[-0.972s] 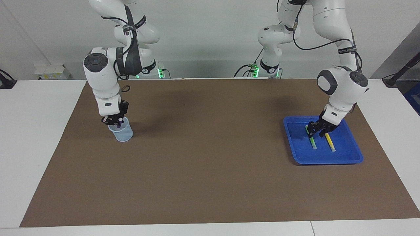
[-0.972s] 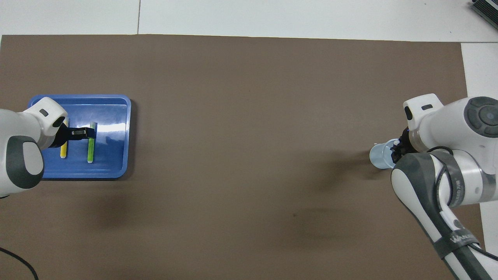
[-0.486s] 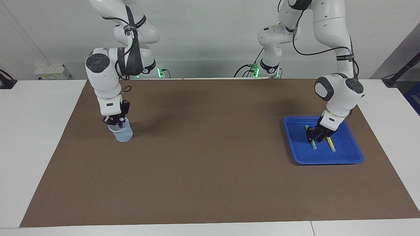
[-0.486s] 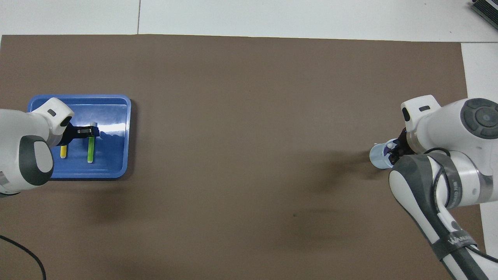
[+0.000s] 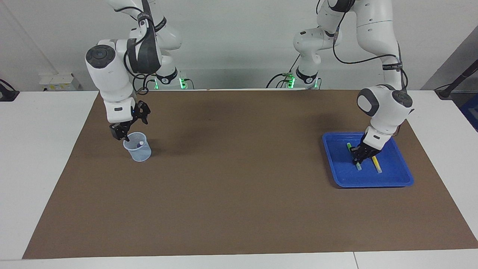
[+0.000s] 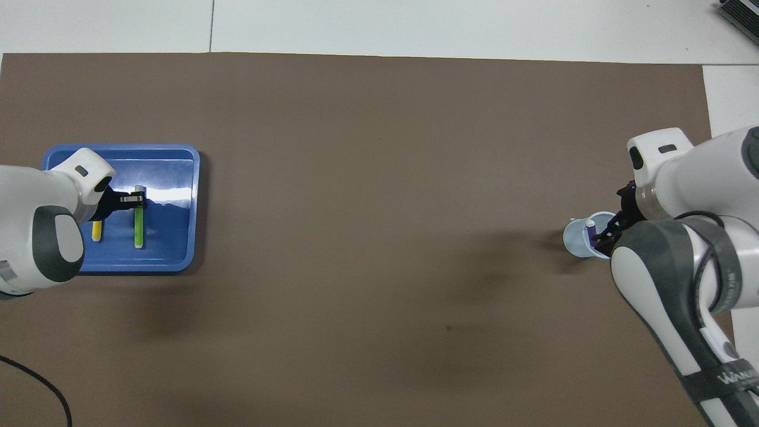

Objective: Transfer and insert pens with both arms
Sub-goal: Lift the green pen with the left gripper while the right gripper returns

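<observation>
The bright green pen [image 5: 350, 147] [image 6: 139, 230] and the yellow pen [image 5: 376, 163] [image 6: 96, 230] lie side by side in the blue tray [image 5: 396, 180] [image 6: 175, 178] toward the left arm's end of the table. My left gripper [image 5: 357, 158] [image 6: 137, 201] is down in the tray, shut on the green pen near its pale end, and the pen still rests on the tray floor. The purple pen [image 5: 140, 143] [image 6: 591, 229] stands in the clear cup [image 5: 141, 153] [image 6: 576, 242], pale cap up. My right gripper [image 5: 130, 130] [image 6: 611, 228] hangs open just above the cup's rim, holding nothing.
A brown mat [image 5: 239, 186] covers most of the white table. The cup stands toward the right arm's end, the tray toward the left arm's end, with bare mat between them. A black cable [image 6: 35, 385] hangs from the left arm.
My right gripper opened, let the purple pen drop into the cup and rose above the rim. My left gripper lowered onto the green pen and shut on it.
</observation>
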